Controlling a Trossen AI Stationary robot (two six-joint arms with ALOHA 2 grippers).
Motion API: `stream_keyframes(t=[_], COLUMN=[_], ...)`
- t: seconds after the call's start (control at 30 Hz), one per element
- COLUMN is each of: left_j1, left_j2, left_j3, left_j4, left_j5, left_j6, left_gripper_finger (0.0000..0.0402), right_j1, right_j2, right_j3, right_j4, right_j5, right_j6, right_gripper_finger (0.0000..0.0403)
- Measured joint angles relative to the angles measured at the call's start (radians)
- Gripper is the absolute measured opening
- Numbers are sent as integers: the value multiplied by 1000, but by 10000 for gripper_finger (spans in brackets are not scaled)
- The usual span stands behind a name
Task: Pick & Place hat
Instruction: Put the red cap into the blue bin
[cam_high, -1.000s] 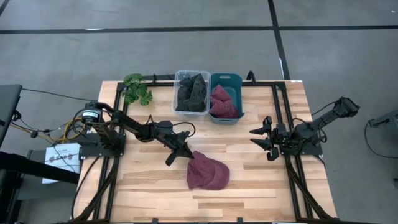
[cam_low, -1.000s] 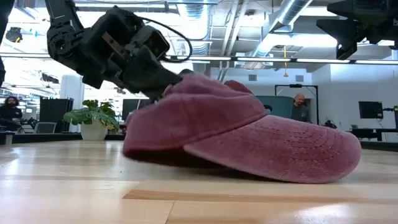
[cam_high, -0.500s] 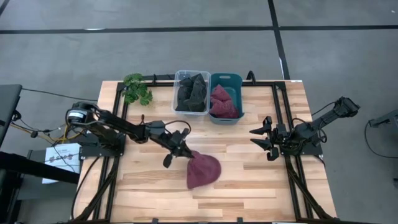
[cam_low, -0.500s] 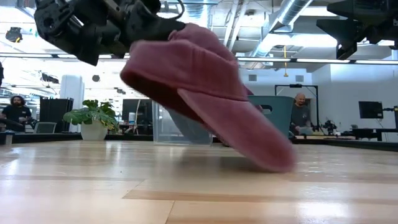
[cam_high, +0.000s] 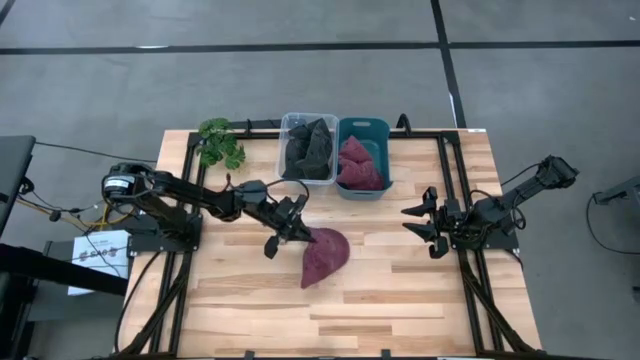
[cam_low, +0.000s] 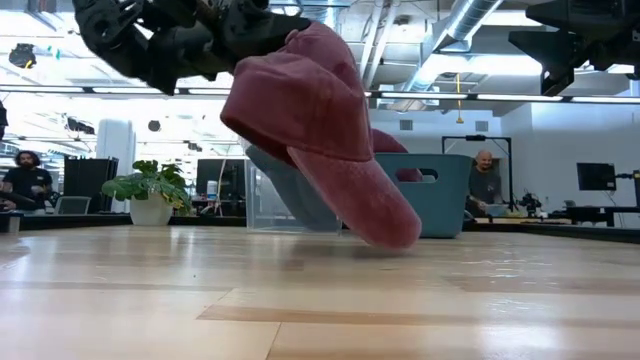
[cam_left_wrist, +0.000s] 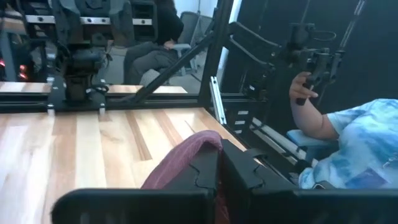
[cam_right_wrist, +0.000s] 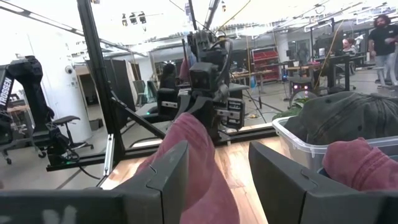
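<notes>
The maroon hat (cam_high: 323, 256) was held off the table (cam_high: 400, 300), near its middle, hanging brim-down with only the brim tip close to the wood. It was pinched at the crown by the left gripper (cam_high: 297, 233), clenched on the fabric just on the plant side of the hat. In the left wrist view the hat's edge (cam_left_wrist: 186, 155) was seen clamped between the dark fingers (cam_left_wrist: 208, 171). The right gripper (cam_high: 428, 225) was parked well apart from the hat, toward the table's right edge, fingers spread and nothing between them. Beyond the hat, at the table's far edge, a clear bin (cam_high: 309, 148) of dark hats and a teal bin (cam_high: 362, 157) of maroon hats were seen touching side by side. A potted plant (cam_high: 220, 142) was seen farther off, beside the clear bin.
</notes>
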Motion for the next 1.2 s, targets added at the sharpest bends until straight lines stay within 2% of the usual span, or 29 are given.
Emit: stream_keyframes(t=[0.4, 0.5, 0.83, 1.2], left_j1=[21, 48, 149, 287], left_j2=[0, 0, 0, 1], left_j3=[173, 217, 370, 511], left_j4=[-181, -232, -296, -379], left_j5=[17, 20, 160, 190], left_j6=[103, 121, 123, 123], left_gripper_finger=[10, 10, 10, 10], right_j1=[0, 0, -1, -1], right_j2=[0, 0, 0, 0], right_j3=[0, 0, 0, 0], right_j4=[0, 0, 0, 0], right_j5=[0, 1, 2, 3], right_j6=[0, 0, -46, -63], right_gripper_finger=[161, 161, 161, 161])
